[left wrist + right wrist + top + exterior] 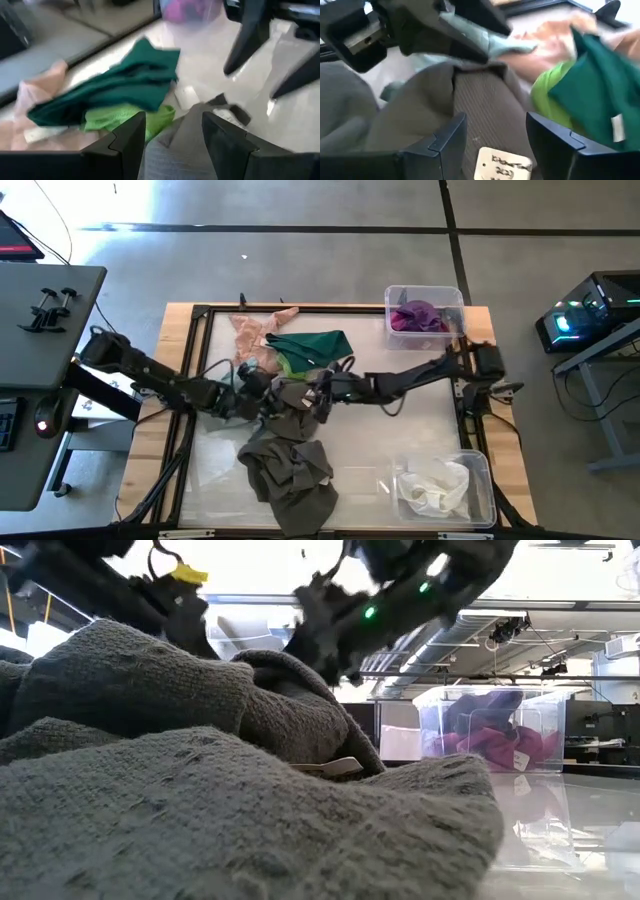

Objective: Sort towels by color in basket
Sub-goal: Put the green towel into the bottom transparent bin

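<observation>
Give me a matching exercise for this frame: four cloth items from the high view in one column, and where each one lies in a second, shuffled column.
Things:
1. magenta towels
2. white towels
3. dark green towel
4. dark grey towels

Places:
A. heaped loose on the table's near middle, below both arms
B. in the clear plastic bin at the far right corner
C. spread on the table over the lime green towel, beside the peach-pink towel
D. in the clear plastic bin at the near right corner

Pairs: 1-B, 2-D, 3-C, 4-A
</observation>
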### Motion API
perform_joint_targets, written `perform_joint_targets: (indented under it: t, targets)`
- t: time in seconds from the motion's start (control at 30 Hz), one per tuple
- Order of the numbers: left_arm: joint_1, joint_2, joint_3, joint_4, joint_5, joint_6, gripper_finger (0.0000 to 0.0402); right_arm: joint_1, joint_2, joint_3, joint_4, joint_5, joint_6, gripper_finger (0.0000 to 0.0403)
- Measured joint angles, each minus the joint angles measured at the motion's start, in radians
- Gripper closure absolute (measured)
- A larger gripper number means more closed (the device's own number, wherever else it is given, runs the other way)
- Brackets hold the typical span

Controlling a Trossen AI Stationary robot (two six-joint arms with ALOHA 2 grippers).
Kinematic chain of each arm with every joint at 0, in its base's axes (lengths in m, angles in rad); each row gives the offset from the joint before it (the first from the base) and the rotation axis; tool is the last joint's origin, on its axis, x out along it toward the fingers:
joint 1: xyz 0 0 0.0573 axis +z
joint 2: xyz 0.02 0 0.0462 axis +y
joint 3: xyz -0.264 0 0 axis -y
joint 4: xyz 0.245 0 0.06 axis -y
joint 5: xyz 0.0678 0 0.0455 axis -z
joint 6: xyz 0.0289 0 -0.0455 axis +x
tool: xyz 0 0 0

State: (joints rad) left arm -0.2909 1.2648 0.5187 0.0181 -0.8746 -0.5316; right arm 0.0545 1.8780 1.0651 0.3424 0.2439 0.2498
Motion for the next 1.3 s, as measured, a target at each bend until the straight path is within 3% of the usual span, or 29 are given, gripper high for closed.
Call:
perform_joint_targets:
  t: [0.2, 0.4, 0.6, 0.77, 0.87, 1.03, 1.3]
  targets:
    - [0.075, 0.000, -0.029, 0.003, 0.027, -0.013, 0.0218, -0.016, 0.141, 0.043, -0.010, 0.010, 0.095, 0.0203]
    - [0.163, 0.000, -0.085, 0.013, 0.066, -0.066, 0.0218, -0.029, 0.158, 0.047, -0.073, 0.021, 0.171, 0.0203]
    - [0.195, 0.000, -0.164, 0.251, 0.073, 0.046, 0.0218, 0.008, 0.156, 0.047, -0.094, -0.062, 0.087, 0.0204]
    - [0.196, 0.000, -0.203, 0.463, 0.096, 0.309, 0.0218, 0.051, 0.156, 0.047, -0.088, -0.058, 0.038, 0.0204]
    - [0.212, 0.000, -0.203, 0.530, 0.135, 0.342, 0.0218, 0.060, 0.156, 0.047, -0.087, -0.044, 0.037, 0.0204]
    - [0.268, 0.000, -0.203, 0.548, 0.303, 0.361, 0.0218, 0.064, 0.156, 0.047, -0.086, -0.036, 0.038, 0.0204]
    - [0.355, 0.034, -0.203, 0.527, 0.322, 0.377, 0.0217, 0.059, 0.156, 0.047, -0.081, -0.036, 0.037, 0.0204]
